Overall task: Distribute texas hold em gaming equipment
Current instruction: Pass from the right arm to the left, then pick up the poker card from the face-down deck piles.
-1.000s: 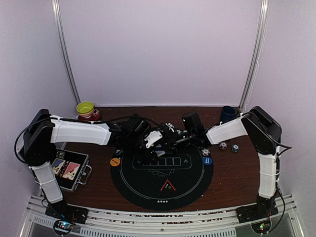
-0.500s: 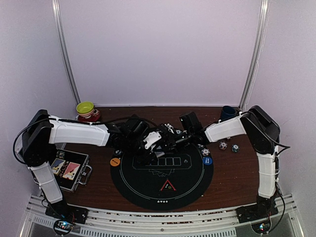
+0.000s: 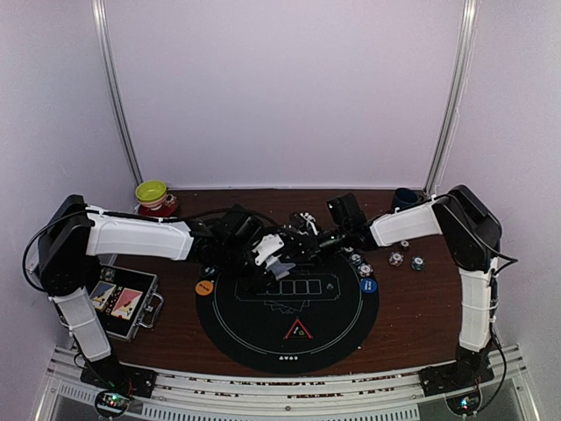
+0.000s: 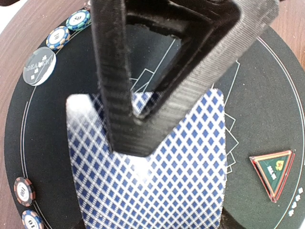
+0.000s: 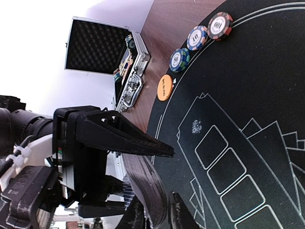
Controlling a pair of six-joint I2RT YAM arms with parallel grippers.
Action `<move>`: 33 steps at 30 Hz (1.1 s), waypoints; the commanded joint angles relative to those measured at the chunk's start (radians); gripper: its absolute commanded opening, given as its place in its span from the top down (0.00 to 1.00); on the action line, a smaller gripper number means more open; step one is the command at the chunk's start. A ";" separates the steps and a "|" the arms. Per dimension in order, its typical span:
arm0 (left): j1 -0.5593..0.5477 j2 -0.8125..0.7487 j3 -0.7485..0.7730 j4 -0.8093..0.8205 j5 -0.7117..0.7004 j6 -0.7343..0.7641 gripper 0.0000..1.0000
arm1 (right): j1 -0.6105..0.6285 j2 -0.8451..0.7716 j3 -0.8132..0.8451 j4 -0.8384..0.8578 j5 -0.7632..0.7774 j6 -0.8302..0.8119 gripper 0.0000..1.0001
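Over the far part of the round black mat (image 3: 333,324), my left gripper (image 3: 279,261) is shut on a deck of blue-diamond-backed playing cards (image 4: 157,191); its fingers (image 4: 119,95) pinch the deck from above. My right gripper (image 5: 159,217) meets it from the right, with its fingertips (image 5: 138,214) close on both sides of the deck's bent free end (image 5: 147,181). On the mat lie a red triangle marker (image 3: 298,331), an orange button (image 3: 204,287) at the left rim and a blue button (image 3: 367,285) at the right rim. Striped chips (image 5: 198,37) line the mat's edge.
An open metal case (image 3: 123,303) with chips and cards sits at the left front. A yellow-green bowl (image 3: 152,191) on a red saucer stands at the back left and a dark blue mug (image 3: 403,202) at the back right. Loose chips (image 3: 396,259) lie on the wood right of the mat.
My right gripper has drawn back a little to the right, and its wrist has shifted slightly. My left gripper still holds the deck in the same place.
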 commanded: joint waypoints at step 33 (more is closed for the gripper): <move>-0.011 -0.044 0.017 0.014 -0.032 -0.016 0.47 | -0.200 -0.143 -0.063 0.149 -0.038 0.155 1.00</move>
